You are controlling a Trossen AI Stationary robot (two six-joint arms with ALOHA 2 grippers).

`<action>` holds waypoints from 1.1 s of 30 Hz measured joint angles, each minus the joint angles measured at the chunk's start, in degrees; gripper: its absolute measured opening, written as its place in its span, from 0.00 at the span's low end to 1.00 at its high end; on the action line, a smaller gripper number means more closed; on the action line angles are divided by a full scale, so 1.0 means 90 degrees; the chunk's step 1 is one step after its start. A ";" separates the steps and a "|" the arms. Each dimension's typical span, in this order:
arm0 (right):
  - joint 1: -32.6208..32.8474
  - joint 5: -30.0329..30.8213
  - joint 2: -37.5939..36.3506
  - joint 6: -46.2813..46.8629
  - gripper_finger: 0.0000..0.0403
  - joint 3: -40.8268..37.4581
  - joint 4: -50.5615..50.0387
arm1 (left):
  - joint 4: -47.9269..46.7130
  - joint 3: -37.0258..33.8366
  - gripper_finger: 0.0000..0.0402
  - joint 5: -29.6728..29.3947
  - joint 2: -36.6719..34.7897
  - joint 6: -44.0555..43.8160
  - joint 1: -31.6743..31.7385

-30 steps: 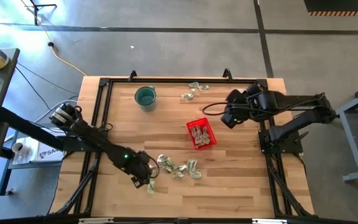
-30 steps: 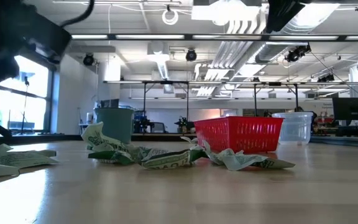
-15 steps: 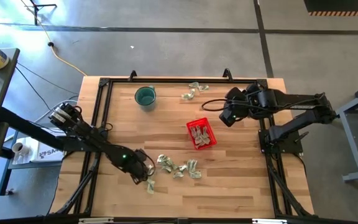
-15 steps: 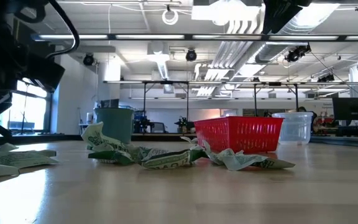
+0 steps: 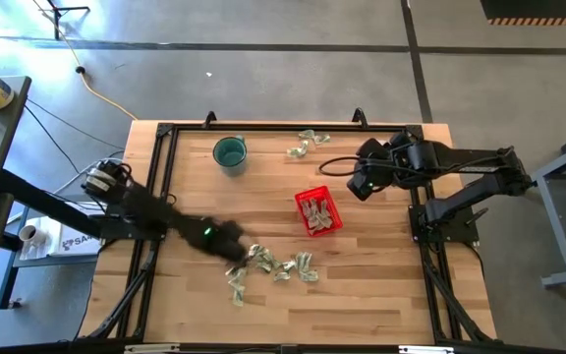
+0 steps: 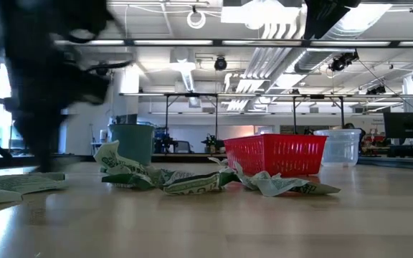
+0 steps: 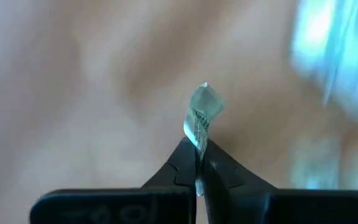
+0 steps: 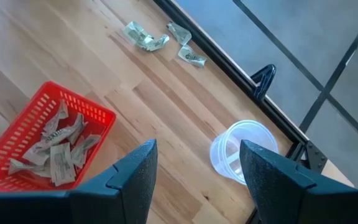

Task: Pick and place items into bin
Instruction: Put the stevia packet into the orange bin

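Observation:
My left gripper (image 5: pixel 232 246) is over the near-left part of the table, blurred by its motion, and shut on one small pale green item (image 7: pixel 199 119). Several more crumpled items (image 5: pixel 281 265) lie loose on the wood beside it, another (image 5: pixel 236 286) lies nearer the front, and a few items (image 5: pixel 308 145) rest at the far edge. The bin, a red basket (image 5: pixel 317 211), stands mid-table with several items inside (image 8: pixel 55 146). My right gripper (image 8: pixel 197 180) hangs open above the table, to the right of the bin (image 8: pixel 48 134), holding nothing. My left gripper pinches the item by its near end (image 7: pixel 198 142), between the free ends of its two fingers (image 7: pixel 182 165). The rest of the piece sticks out past the fingertips, touching nothing else in the wrist view.
A teal cup (image 5: pixel 229 152) stands at the far left, and a clear plastic cup (image 8: pixel 241 152) at the far right by the black table frame (image 5: pixel 160 177). In the low view the item pile (image 6: pixel 192 179) lies in front of the bin (image 6: pixel 274 154).
My left gripper has shut on an item that lay near the table's front left. It has then swung toward the far edge, closer to the item pile. My right gripper has kept still and open.

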 joint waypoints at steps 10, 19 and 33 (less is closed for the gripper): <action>0.0876 -0.0003 -0.0056 0.1259 0.55 -0.0002 -0.0770 | 0.3056 0.1380 0.13 -0.0101 -0.0015 0.2706 0.1786; 0.1491 0.0167 -0.0265 0.1820 0.55 -0.0002 -0.0777 | 0.3422 0.2895 0.10 0.1188 0.1078 0.3749 0.2829; 0.1179 0.0006 -0.0184 0.1320 0.55 -0.0001 -0.0344 | -0.0418 0.3977 0.79 0.1658 0.1783 0.3461 0.2507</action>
